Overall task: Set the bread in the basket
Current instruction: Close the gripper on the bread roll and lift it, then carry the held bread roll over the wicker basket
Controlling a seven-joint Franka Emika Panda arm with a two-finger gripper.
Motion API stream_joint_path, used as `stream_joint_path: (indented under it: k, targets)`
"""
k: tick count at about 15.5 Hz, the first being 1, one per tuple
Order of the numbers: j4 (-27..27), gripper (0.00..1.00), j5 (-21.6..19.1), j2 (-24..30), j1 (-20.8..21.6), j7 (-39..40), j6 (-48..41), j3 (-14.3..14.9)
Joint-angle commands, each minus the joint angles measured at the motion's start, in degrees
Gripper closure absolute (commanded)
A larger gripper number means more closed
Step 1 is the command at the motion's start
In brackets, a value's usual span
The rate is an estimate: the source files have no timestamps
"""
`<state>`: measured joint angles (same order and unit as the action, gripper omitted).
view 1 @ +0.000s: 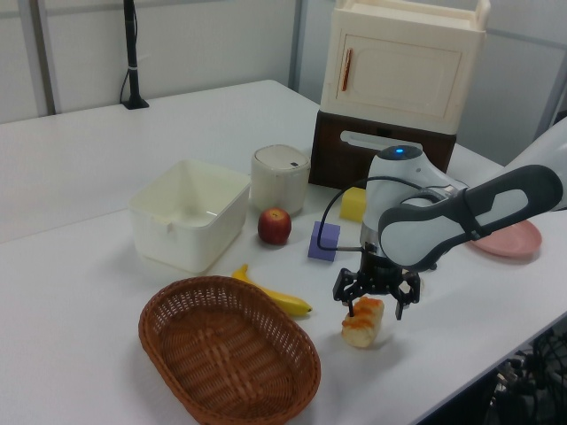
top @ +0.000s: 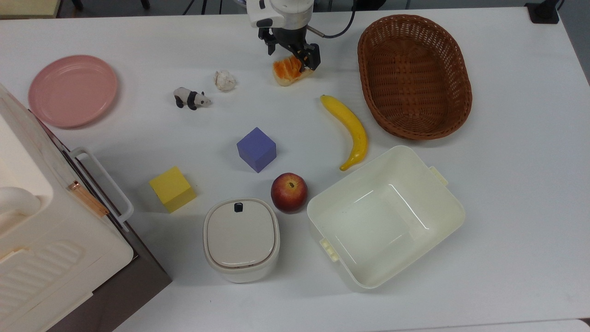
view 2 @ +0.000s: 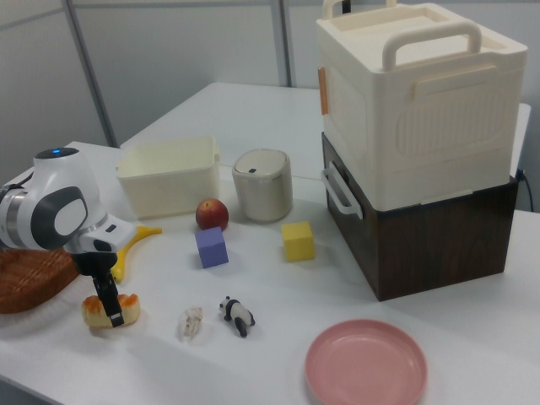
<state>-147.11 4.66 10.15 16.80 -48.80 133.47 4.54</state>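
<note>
Banana, apple, 2 cubes.

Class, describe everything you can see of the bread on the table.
The bread is a small oblong toy loaf with a ridged orange-brown crust and pale cream sides. It lies on the white table, apart from the basket and the banana. The gripper is down over it, open jaws straddling its crust.

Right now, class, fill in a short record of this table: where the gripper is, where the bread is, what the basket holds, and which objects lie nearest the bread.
gripper: open, fingers either side of the bread
bread: on the table, not lifted
basket: empty, to the top view's right of the bread
nearest objects: banana, whitish ball, toy panda
task status: bread not yet in basket
</note>
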Motion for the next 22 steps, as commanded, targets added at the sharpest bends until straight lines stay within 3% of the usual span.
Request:
stream_joint_path:
  k: [1,3,4,12,18,22]
  targets:
    - [-0.3,0.5,2.3,-0.2,1.0,-0.4,1.0,0.6]
    - [-0.3,0.97,2.5,-0.4,1.0,0.9,1.0,0.5]
    - [-0.2,1.0,2.5,-0.3,1.0,2.6,1.0,0.6]
    - [1.4,1.0,2.5,-0.1,1.6,3.6,0.3,0.5]
    - [14.2,1.0,1.7,-0.7,1.7,3.9,-6.9,0.9]
    - [18.1,1.0,1.3,-1.2,4.8,3.4,-7.3,0.8]
